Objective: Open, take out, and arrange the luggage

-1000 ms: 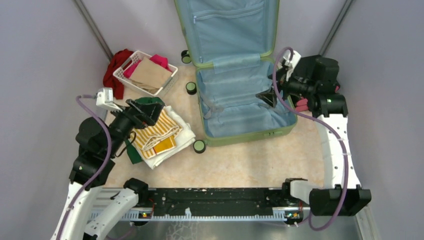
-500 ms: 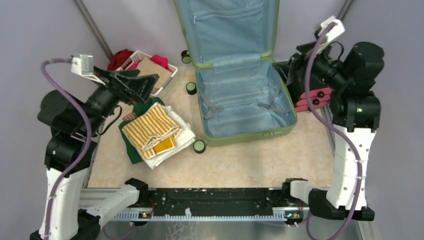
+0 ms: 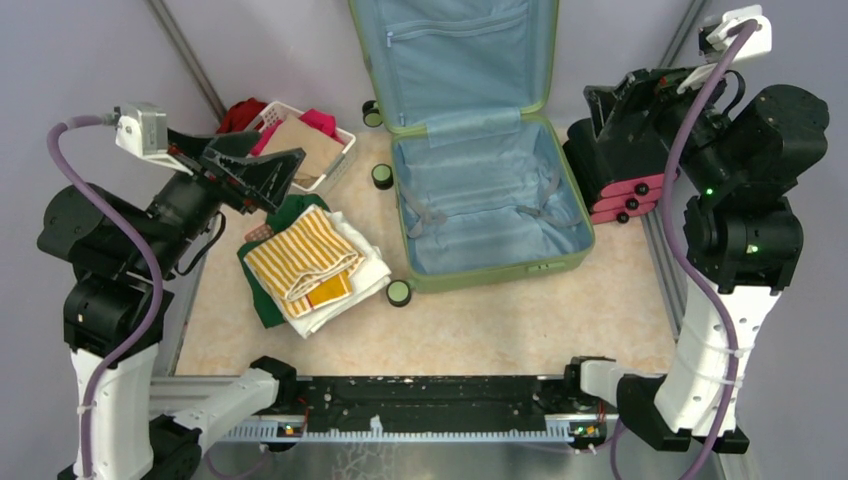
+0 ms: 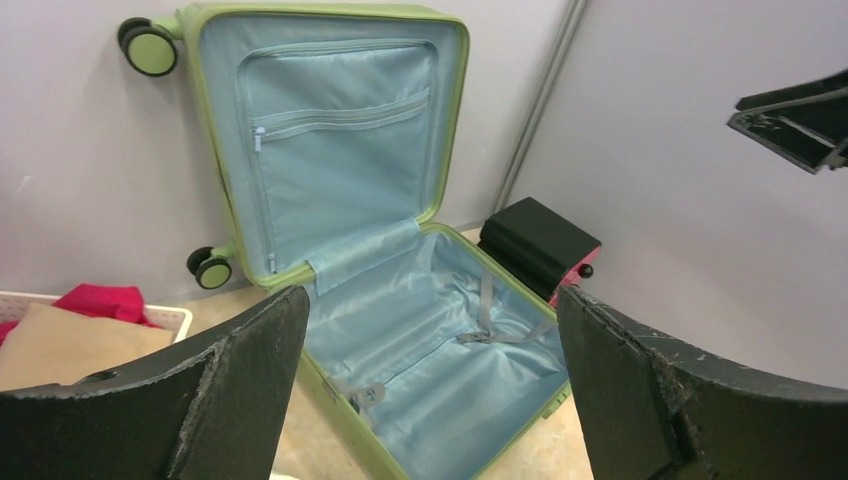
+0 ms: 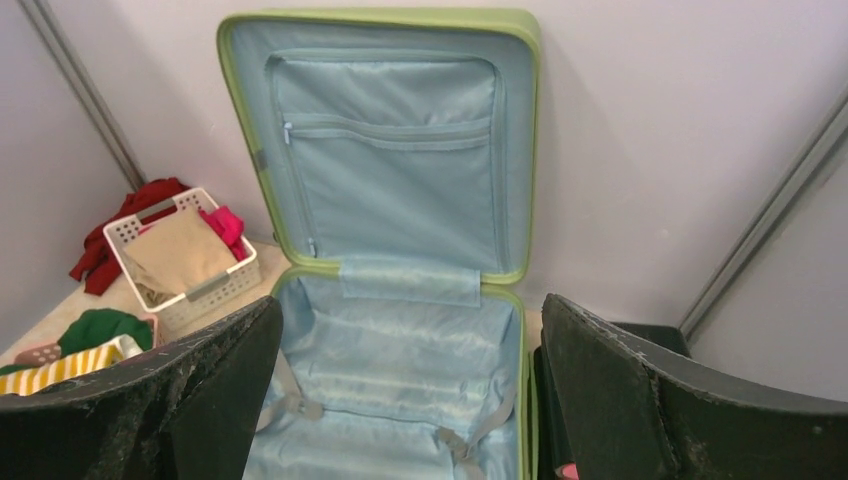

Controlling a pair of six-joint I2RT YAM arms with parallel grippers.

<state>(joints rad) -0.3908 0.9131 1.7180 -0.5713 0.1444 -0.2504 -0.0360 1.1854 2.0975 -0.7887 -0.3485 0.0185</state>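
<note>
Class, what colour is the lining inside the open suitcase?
The suitcase lining is light blue, seen most clearly in the right wrist view.

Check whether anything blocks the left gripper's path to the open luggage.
Nothing visible does. The left gripper hangs open and raised, facing the luggage with only air between them. The folded clothes lie lower, left of the luggage, off that line.

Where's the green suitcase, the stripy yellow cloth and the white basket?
green suitcase (image 3: 480, 215), top view, blue lining of lower half
stripy yellow cloth (image 3: 300, 258), top view, middle of stripes
white basket (image 3: 340, 160), top view, its right wall
</note>
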